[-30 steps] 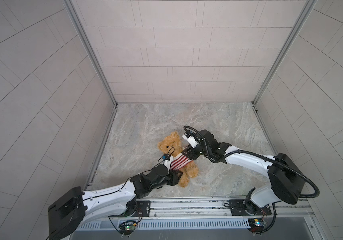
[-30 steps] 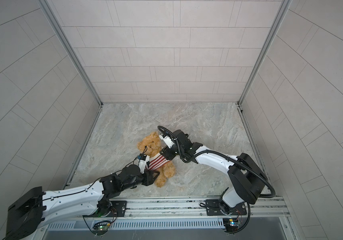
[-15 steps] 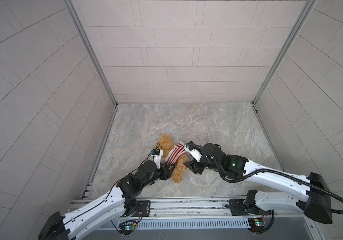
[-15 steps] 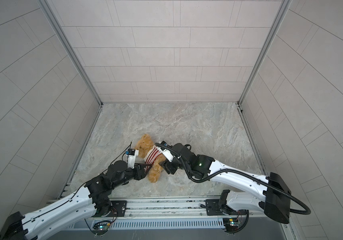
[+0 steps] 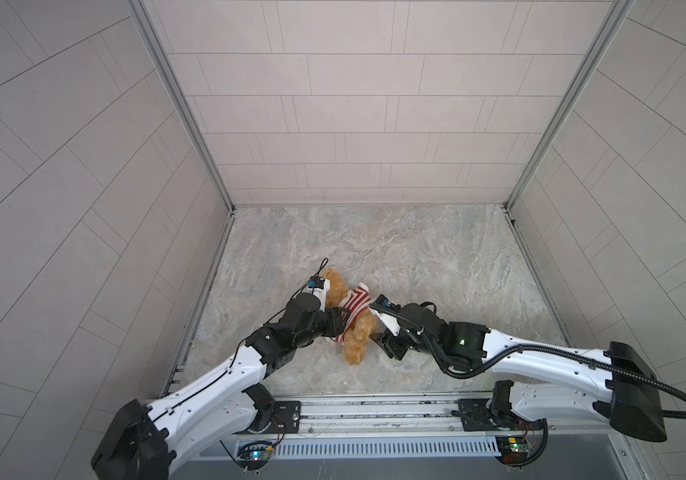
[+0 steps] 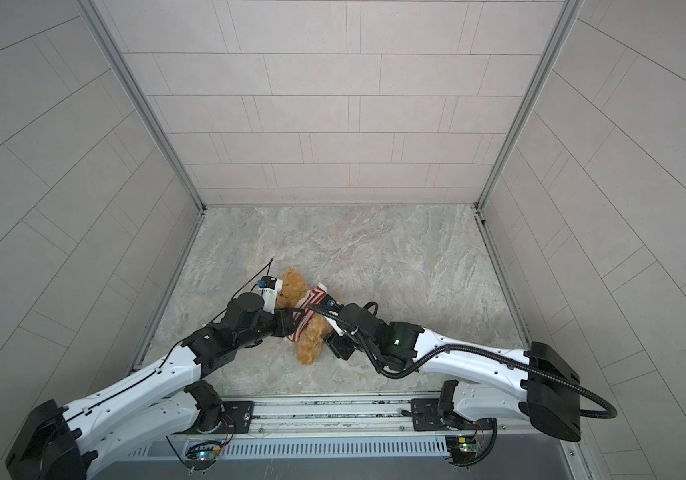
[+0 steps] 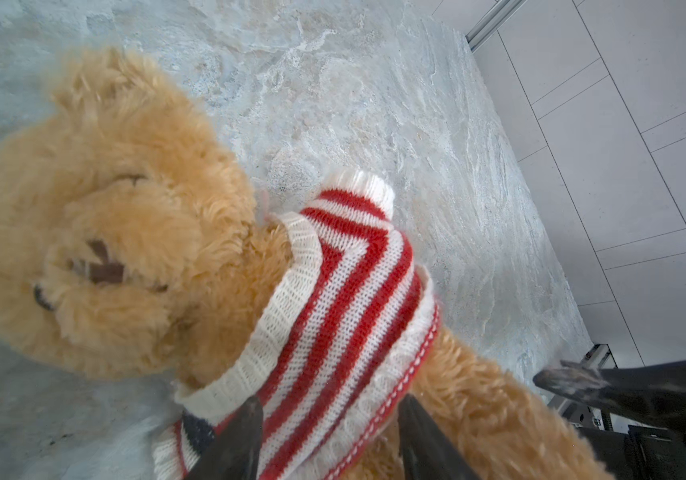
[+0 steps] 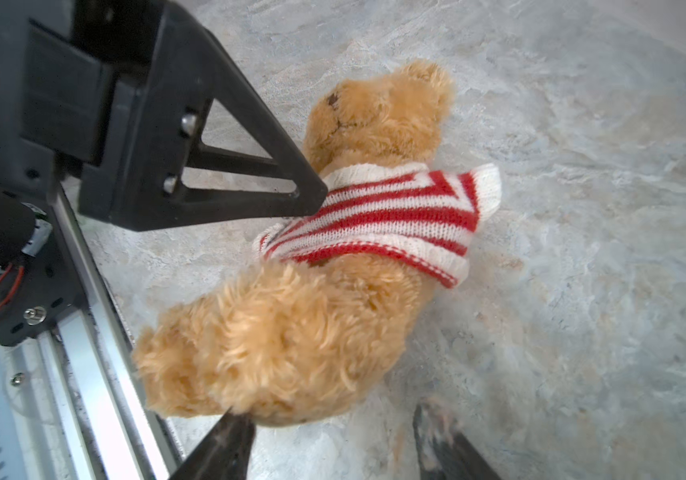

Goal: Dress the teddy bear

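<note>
Our left gripper (image 7: pixel 331 401) has its jaws apart over the striped sweater (image 7: pixel 345 282) at the trunk of the teddy bear (image 7: pixel 125 216), with one finger on each side of the knit. Our right gripper (image 8: pixel 326 415) has its jaws apart with only floor between them. One of its fingertips stands just beside the bear's legs, and the other one is blurred. The bear is fluffy and golden-brown, with a dark nose and one black bead eye that we can see. The sweater is red and white, with a white ribbed collar around the neck, and one sleeve with a white cuff sticks out. In both top views the bear lies near the front of the floor (image 5: pixel 416 257), a little left of the middle, between the two grippers, with its head toward the back. There the left wrist camera (image 5: pixel 319 286) covers a part of the head, and in a top view a black cable (image 6: pixel 324 312) of the right arm crosses the sweater. The floor is grey and marbled, pale tiled walls (image 5: pixel 354 124) close three sides, and a metal rail (image 5: pixel 374 409) runs along the front.
</note>
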Tool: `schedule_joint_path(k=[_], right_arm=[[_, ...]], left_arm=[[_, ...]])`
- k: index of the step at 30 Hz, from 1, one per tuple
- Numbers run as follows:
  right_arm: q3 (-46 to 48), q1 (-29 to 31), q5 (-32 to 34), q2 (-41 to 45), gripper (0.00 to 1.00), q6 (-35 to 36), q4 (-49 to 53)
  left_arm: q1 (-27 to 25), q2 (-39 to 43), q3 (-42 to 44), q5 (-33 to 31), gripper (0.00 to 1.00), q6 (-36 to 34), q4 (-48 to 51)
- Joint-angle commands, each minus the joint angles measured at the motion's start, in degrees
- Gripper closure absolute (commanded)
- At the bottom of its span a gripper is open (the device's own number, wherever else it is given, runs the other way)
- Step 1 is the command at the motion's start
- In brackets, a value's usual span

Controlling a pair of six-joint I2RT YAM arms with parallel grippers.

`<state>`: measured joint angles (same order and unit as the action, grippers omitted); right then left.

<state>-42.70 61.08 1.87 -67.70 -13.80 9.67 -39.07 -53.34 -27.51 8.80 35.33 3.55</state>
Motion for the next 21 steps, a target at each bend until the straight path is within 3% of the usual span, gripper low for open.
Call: schedule_joint_path(k=[1,4,12,21], right_arm=[[-0.7,-1.8,1.9,-1.0,0.43,-0.7,-2.6],[0.0,-4.4,0.5,-0.5,0.46,-0.3,-2.8],[2.4,-18.3,-11.3,-2.5,0.49,2.9,-6.9],[0.6,-20.4,-12.5,5.2,0.46,4.2,-0.1]], left_arm=[[0.6,-3.2,-4.9,-1.7,0.44,-4.8,1.4],[0.7,-7.7,-9.5,-5.4,0.44,-9.4,5.6],[2.0,-18.6,-16.0,-4.2,0.44,-12.9,5.4],[5.3,-29.6,-21.3,-2.4,0.47,-14.0,4.8]])
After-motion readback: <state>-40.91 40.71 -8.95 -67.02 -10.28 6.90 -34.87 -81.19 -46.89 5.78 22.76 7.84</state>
